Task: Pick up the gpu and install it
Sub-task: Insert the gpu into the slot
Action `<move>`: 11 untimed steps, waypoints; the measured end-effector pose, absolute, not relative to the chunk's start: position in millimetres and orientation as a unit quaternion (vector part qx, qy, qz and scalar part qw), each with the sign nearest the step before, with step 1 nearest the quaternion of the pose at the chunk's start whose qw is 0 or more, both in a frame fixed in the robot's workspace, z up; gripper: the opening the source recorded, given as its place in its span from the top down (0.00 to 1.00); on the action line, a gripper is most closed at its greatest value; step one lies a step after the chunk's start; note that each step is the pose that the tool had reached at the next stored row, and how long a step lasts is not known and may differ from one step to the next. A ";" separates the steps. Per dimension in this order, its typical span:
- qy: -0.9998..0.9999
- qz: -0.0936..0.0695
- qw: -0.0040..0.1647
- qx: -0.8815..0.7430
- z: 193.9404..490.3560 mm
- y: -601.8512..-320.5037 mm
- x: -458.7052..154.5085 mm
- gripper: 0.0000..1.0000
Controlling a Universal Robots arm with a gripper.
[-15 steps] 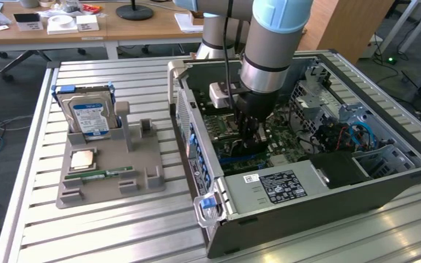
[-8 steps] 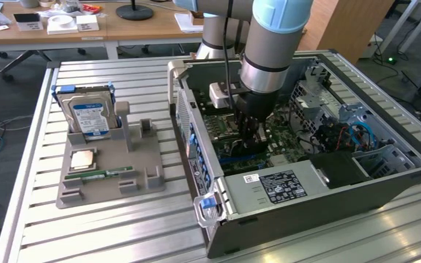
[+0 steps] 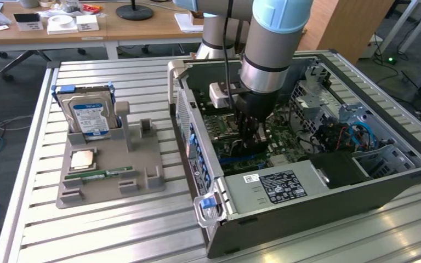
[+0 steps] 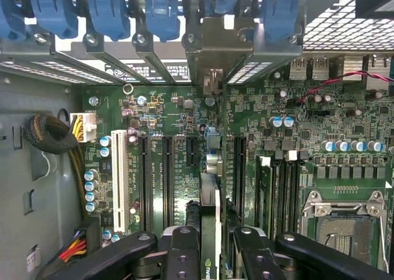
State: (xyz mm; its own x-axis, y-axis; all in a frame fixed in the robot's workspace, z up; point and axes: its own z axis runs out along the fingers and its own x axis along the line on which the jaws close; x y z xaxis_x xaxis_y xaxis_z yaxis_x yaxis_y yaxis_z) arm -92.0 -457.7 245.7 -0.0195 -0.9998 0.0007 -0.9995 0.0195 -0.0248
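The gpu (image 4: pixel 210 197) stands edge-on over the green motherboard (image 4: pixel 166 108), between the long black expansion slots. Its silvery bracket (image 4: pixel 213 46) reaches up to the rear slot openings under the blue latches (image 4: pixel 111 12). My gripper (image 4: pixel 212 246) is shut on the card, with a black finger (image 4: pixel 183 255) on each side of it. In the exterior view the gripper (image 3: pixel 251 143) hangs straight down inside the open computer case (image 3: pixel 306 192), low over the board. Whether the card's edge sits in a slot I cannot tell.
A white slot (image 4: pixel 121 181), a fitted RAM stick (image 4: pixel 265 188) and the bare CPU socket (image 4: pixel 345 224) flank the card. A cable bundle (image 4: pixel 49 135) lies by the case wall. Outside, a grey holder (image 3: pixel 108 183) carries a hard drive (image 3: pixel 86 112), a CPU (image 3: pixel 84 159) and a RAM stick (image 3: pixel 108 174).
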 end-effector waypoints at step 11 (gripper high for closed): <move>0.716 -0.009 0.008 -0.698 245.2 -457.7 -92.0 0.74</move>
